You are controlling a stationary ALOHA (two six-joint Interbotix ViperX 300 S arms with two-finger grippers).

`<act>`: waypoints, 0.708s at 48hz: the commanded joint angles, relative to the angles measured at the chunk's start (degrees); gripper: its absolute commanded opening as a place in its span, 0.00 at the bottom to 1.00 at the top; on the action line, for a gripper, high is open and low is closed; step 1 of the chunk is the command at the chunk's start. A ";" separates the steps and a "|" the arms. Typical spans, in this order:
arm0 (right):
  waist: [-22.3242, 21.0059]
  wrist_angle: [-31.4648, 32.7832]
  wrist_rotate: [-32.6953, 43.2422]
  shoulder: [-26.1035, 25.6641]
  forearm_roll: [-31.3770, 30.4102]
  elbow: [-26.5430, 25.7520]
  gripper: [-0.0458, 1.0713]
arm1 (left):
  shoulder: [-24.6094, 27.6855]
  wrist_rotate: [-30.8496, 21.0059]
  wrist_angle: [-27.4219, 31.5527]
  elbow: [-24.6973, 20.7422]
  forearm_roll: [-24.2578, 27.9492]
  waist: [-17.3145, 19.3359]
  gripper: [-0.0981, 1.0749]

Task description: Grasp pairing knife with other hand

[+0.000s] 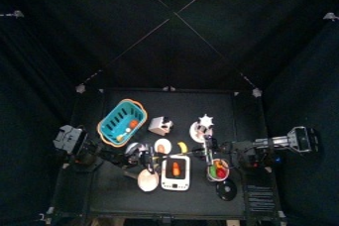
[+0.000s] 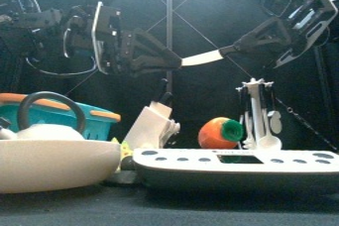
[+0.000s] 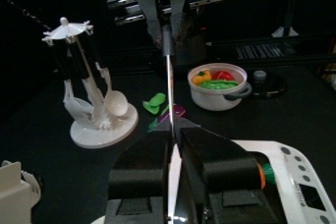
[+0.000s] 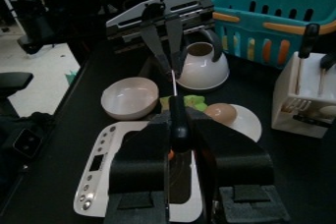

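The paring knife hangs level in the air above the table's middle, its pale blade spanning the gap between the two arms. My left gripper has its jaws drawn in against one end of it. In the left wrist view the knife runs edge-on from my left gripper straight up to the right gripper. My right gripper is shut on the other end. The right wrist view shows the same line, from my right gripper to the left one.
Below the knife lie a white toy induction cooker, a white bowl, a teal basket, a white block, an orange fruit and a white stand. A small bowl of coloured pieces stands near the right arm.
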 commanded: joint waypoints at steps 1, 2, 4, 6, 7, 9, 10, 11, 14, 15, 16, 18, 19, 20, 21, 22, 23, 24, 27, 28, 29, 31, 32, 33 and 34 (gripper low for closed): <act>-0.09 -0.44 0.35 0.26 0.18 -1.67 0.39 | -0.44 0.18 -0.62 -1.05 0.18 0.26 0.48; 0.00 -0.44 0.44 0.44 0.18 -1.76 0.39 | -0.53 0.26 -0.62 -0.97 0.18 0.35 0.47; 0.26 -0.09 0.79 0.88 0.26 -1.93 0.39 | -0.79 0.26 -0.62 -0.79 0.18 0.35 0.47; 0.35 0.35 1.23 1.41 0.35 -2.20 0.39 | -1.05 0.26 -0.62 -0.44 0.18 0.44 0.47; 0.35 0.70 1.32 1.76 0.44 -2.37 0.39 | -1.23 0.26 -0.62 -0.35 0.18 0.44 0.47; 0.88 1.93 1.41 2.64 0.97 -3.08 0.39 | -1.49 0.26 -0.62 -0.26 0.18 0.53 0.47; 1.14 2.64 1.41 2.90 1.41 -3.34 0.39 | -1.49 0.26 -0.62 -0.18 0.18 0.53 0.47; 1.41 3.43 1.32 3.34 1.85 -3.78 0.39 | -1.49 0.26 -0.62 -0.18 0.18 0.53 0.47; 2.20 7.12 1.23 4.48 3.08 -5.45 0.39 | -1.58 0.26 -0.62 -0.09 0.18 0.53 0.47; 2.37 8.44 1.23 4.83 3.34 -5.98 0.39 | -1.58 0.26 -0.62 0.00 0.26 0.44 0.47; 2.55 9.84 1.23 5.10 3.60 -6.50 0.39 | -1.67 0.26 -0.62 0.00 0.18 0.53 0.47; 2.90 13.01 1.23 5.63 3.96 -7.73 0.39 | -1.76 0.26 -0.62 0.18 0.26 0.53 0.47; 3.08 15.47 1.23 5.98 4.13 -8.44 0.39 | -1.85 0.26 -0.62 0.26 0.18 0.53 0.47; 3.25 17.14 1.32 6.15 4.13 -8.96 0.39 | -1.93 0.26 -0.62 0.35 0.18 0.53 0.47; 3.43 18.90 1.32 6.33 4.22 -9.49 0.39 | -2.11 0.26 -0.62 0.53 0.18 0.53 0.47; 3.60 20.48 1.32 6.50 4.39 -10.02 0.39 | -2.20 0.26 -0.62 0.62 0.18 0.53 0.47; 3.87 22.85 1.23 6.59 4.48 -10.72 0.39 | -2.29 0.26 -0.62 0.70 0.18 0.53 0.47; 4.04 24.26 1.23 6.59 4.48 -11.07 0.39 | -2.46 0.26 -0.62 0.88 0.18 0.53 0.47; 4.48 27.86 1.14 6.59 4.57 -12.04 0.39 | -3.16 0.26 -0.62 1.23 0.18 0.53 0.47; 4.57 28.83 1.14 6.59 4.57 -12.30 0.39 | -3.25 0.26 -0.62 1.32 0.18 0.53 0.47; 4.57 29.53 1.23 6.59 4.66 -12.48 0.39 | -3.43 0.26 -0.62 1.41 0.18 0.53 0.47; 4.66 30.67 1.23 6.50 4.57 -12.83 0.39 | -3.60 0.26 -0.62 1.41 0.09 0.53 0.47; 4.66 31.11 1.23 6.50 4.57 -13.01 0.39 | -3.69 0.26 -0.62 1.41 0.18 0.53 0.47; 4.75 31.20 1.23 6.50 4.57 -13.18 0.39 | -3.60 0.26 -0.62 1.41 0.18 0.53 0.47; 4.66 31.20 1.23 6.50 4.66 -13.18 0.39 | -3.60 0.26 -0.62 1.41 0.18 0.53 0.47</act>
